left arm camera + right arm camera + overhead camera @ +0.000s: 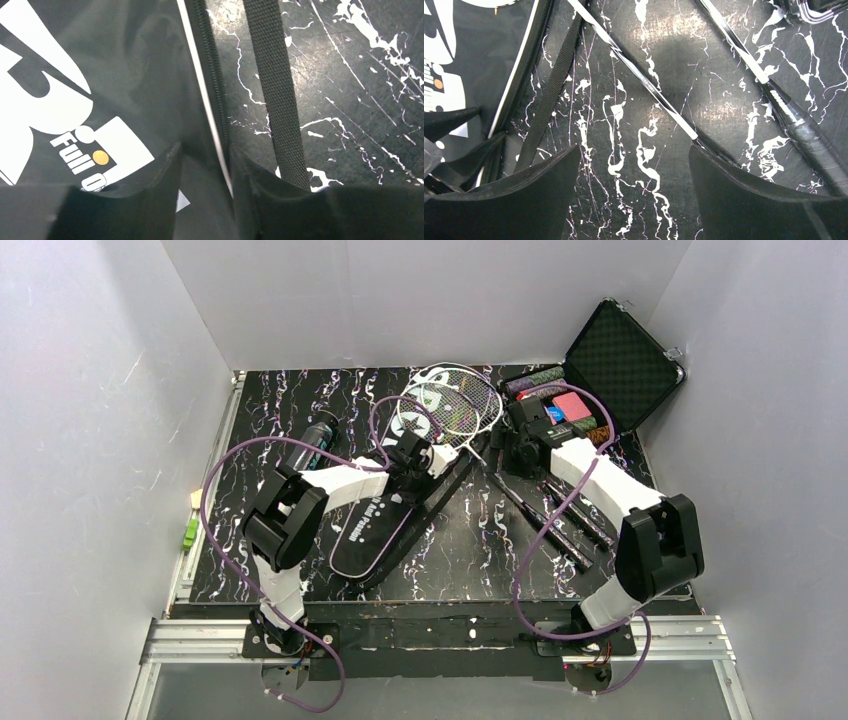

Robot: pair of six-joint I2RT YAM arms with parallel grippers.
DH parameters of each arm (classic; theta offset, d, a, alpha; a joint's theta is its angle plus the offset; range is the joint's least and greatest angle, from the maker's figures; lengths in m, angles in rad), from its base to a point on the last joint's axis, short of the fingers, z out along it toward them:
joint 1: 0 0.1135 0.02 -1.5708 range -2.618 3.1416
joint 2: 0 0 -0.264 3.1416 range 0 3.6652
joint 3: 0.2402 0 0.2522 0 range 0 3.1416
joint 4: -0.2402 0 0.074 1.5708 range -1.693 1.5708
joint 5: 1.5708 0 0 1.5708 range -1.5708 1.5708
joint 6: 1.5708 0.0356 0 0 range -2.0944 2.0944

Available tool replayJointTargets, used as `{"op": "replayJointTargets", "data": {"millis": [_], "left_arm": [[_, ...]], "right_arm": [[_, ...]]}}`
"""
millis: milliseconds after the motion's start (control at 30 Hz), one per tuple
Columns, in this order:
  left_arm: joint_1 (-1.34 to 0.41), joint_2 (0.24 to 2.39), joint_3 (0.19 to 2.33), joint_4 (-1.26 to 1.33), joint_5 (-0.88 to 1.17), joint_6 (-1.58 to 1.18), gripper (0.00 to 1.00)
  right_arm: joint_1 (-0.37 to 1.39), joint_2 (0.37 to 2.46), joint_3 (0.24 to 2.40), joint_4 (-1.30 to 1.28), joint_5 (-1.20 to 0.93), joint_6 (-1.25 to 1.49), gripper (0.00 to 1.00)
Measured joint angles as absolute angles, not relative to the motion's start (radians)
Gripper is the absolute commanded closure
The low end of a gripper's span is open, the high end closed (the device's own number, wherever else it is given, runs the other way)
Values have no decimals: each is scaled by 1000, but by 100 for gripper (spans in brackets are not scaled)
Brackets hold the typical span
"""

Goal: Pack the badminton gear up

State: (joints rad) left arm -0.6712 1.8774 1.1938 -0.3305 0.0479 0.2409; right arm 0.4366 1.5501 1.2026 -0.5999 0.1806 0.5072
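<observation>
The long black bag (pixel 372 532) with white lettering lies slanted mid-table. My left gripper (pixel 437 456) is about midway along it. In the left wrist view the gripper's fingers are apart at the bag's white-piped zipper edge. The bag's webbing strap (pixel 272 80) lies beside it on the table. Two rackets overlap with their heads (pixel 455 400) at the back, shafts (pixel 644 85) running towards the near right. My right gripper (pixel 512 448) hovers open over bare table (pixel 634 150), one shaft by its right finger. A black teal-printed tube (pixel 315 438) lies left of the bag.
An open black hard case (pixel 620 360) of coloured chips stands at the back right, close to my right wrist. White walls close in three sides. A small green object (pixel 190 530) lies off the mat's left edge. The racket handle (pixel 804 135) runs under my right arm.
</observation>
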Motion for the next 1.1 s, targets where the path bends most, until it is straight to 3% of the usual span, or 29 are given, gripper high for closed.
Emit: {"op": "replayJointTargets", "data": {"millis": [67, 200, 300, 833, 1100], "left_arm": [[-666, 1877, 1194, -328, 56, 244, 83], [-645, 1870, 1193, -327, 71, 241, 88], [-624, 1854, 1174, -318, 76, 227, 100], [-501, 1565, 1033, -461, 103, 105, 100], [-501, 1552, 1013, -472, 107, 92, 100]], "right_arm": [[435, 1566, 1214, -599, 180, 498, 14], [432, 1619, 1258, -597, 181, 474, 15], [432, 1673, 1295, -596, 180, 455, 16], [476, 1952, 1441, -605, 165, 314, 21], [521, 2003, 1503, -607, 151, 282, 28]]}}
